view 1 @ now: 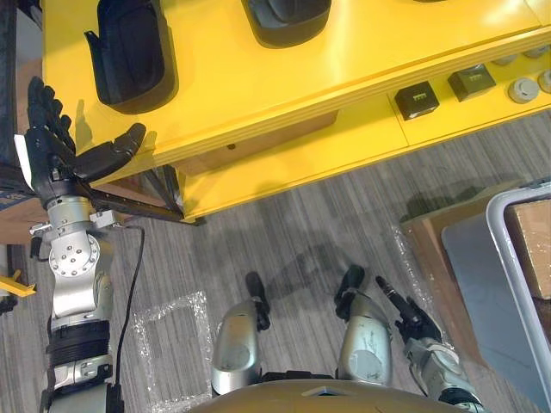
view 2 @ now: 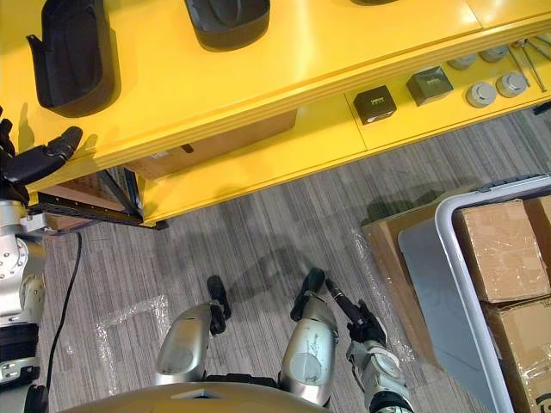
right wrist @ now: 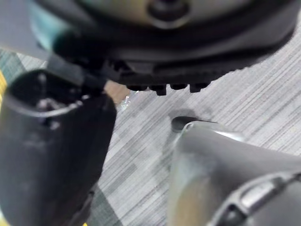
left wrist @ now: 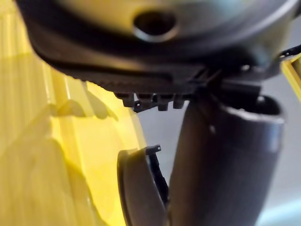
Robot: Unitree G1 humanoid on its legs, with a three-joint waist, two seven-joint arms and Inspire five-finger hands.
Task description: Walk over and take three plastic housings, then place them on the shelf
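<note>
Holds dark left hand (view 1: pixel 56 155) spread wide and empty at the left edge of the yellow wooden shelf (view 1: pixel 258 77), near a black moulded plastic housing (view 1: pixel 129 52) by the top's left corner. Finds a second black housing (view 1: pixel 288 17) farther along. Hangs dark right hand (view 1: pixel 411 317) low, loosely straight, empty. A third black part just shows beyond it.

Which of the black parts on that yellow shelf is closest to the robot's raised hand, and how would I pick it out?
Start at the big yellow shelf and look at its top board. Near that board's left corner, just beyond the open left hand, lies a long black plastic housing. Its neighbour sits farther right, away from the hand.
</note>
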